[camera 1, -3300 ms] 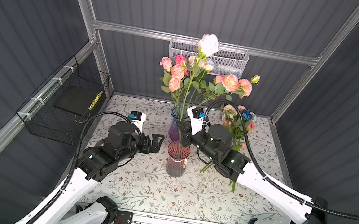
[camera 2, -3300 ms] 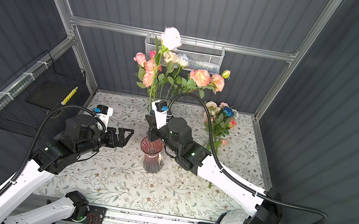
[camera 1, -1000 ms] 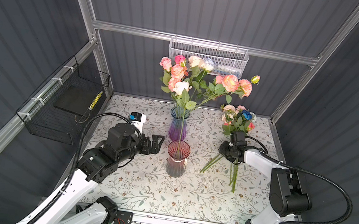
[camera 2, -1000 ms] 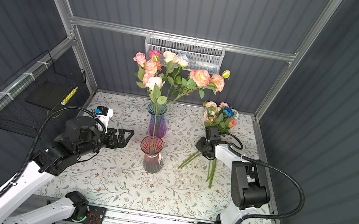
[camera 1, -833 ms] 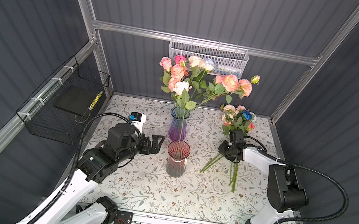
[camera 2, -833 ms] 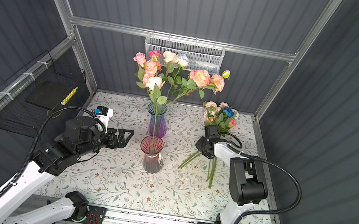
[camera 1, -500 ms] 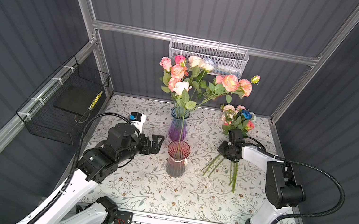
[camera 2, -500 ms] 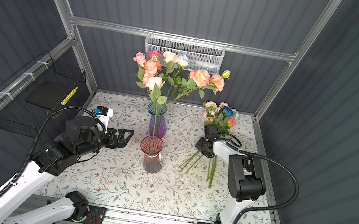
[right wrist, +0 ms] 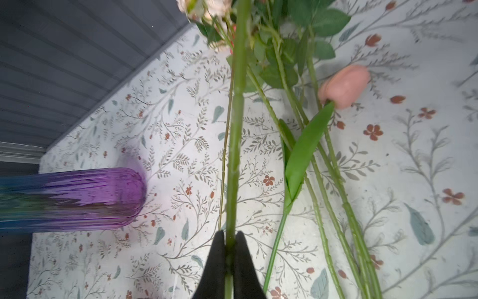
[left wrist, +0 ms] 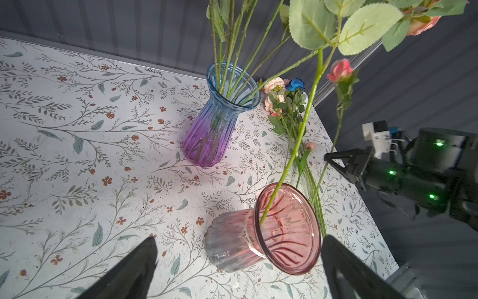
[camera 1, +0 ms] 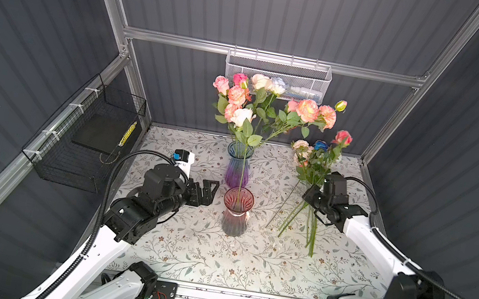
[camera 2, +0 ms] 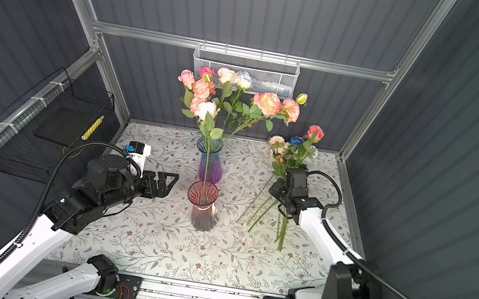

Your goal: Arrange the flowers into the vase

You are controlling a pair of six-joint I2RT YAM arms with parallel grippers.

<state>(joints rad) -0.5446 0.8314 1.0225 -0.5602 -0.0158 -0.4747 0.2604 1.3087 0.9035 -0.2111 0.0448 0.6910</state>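
A blue-to-purple vase [camera 1: 238,170] at the back holds several pink, peach and cream flowers [camera 1: 267,105]. In front of it, a red vase [camera 1: 236,213] holds one long-stemmed white rose [camera 1: 242,116]. More flowers [camera 1: 309,159] lie in a loose pile on the right. My right gripper [camera 1: 311,196] is shut on the green stem [right wrist: 236,129] of a pink rose [camera 1: 342,137], which stands up above the pile. My left gripper [camera 1: 207,191] is open just left of the red vase [left wrist: 284,233], its jaws clear of it.
A black wire basket [camera 1: 89,144] hangs on the left wall and a white mesh basket [camera 1: 278,72] on the back wall. A pink tulip bud [right wrist: 344,85] and several bare stems [camera 1: 311,233] lie on the floral table [camera 1: 181,246] under the right gripper.
My right gripper has shut on the pink rose's stem in the pile and raised it, so the bloom now stands higher. The left arm has not moved.
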